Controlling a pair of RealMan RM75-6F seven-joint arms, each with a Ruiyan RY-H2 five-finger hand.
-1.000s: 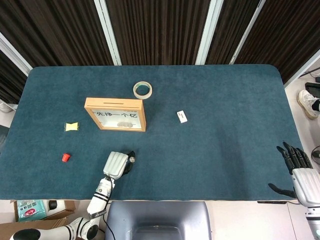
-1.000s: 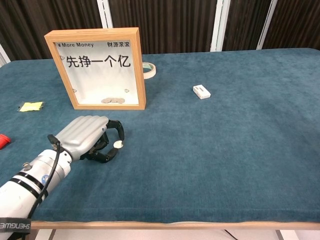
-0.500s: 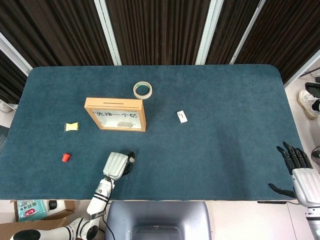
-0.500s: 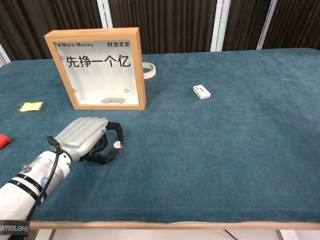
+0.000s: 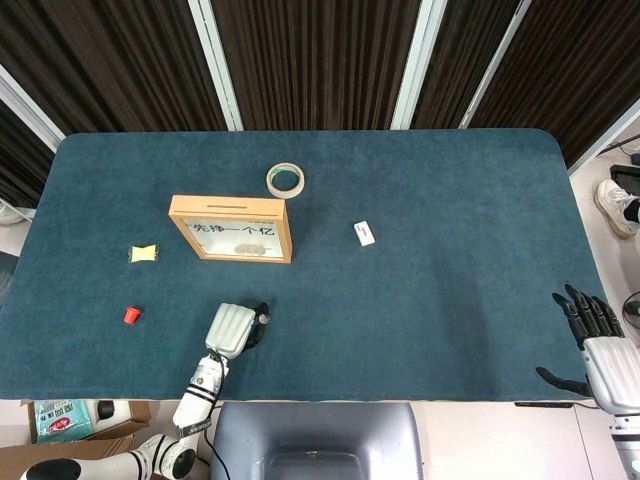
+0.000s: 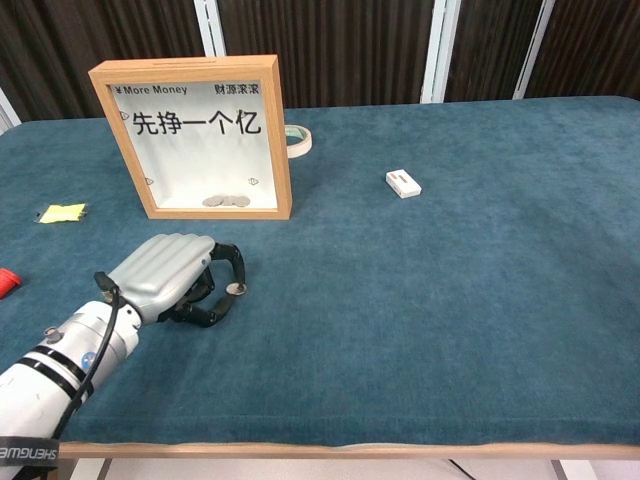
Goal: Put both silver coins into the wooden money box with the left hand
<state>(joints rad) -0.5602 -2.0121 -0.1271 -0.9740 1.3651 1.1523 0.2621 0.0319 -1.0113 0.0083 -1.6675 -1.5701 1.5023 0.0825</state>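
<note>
Head view: left robot hand [image 5: 234, 328] sits low and left of centre in the frame, knuckles up, fingers curled down over a silver coin [image 5: 264, 319]. Against the frames half a second and a second back, the coin has slid a touch closer under the fingertips and the hand has barely shifted. Reads as a pinch closed, not a lift; coin looks held between thumb and finger. Wooden money box [image 5: 232, 229] stands upper left of centre, long axis running left to right in the frame, slot edge toward the top of the frame. Right robot hand [image 5: 596, 345] idles at the lower right edge, fingers spread, holding nothing.

Chest view: left robot hand [image 6: 175, 275] lower left, thumb and a finger meeting round the silver coin [image 6: 236, 290], which shows as a small pale disc nearly flat, no real long axis. It looks truly gripped, not only touched. Wooden money box [image 6: 190, 137] upright at upper left, glass face toward the camera, coins already lying on its floor. Only one loose coin visible; a second one I can't find. Judged: first pickup finished, carry to the slot is next.
</note>
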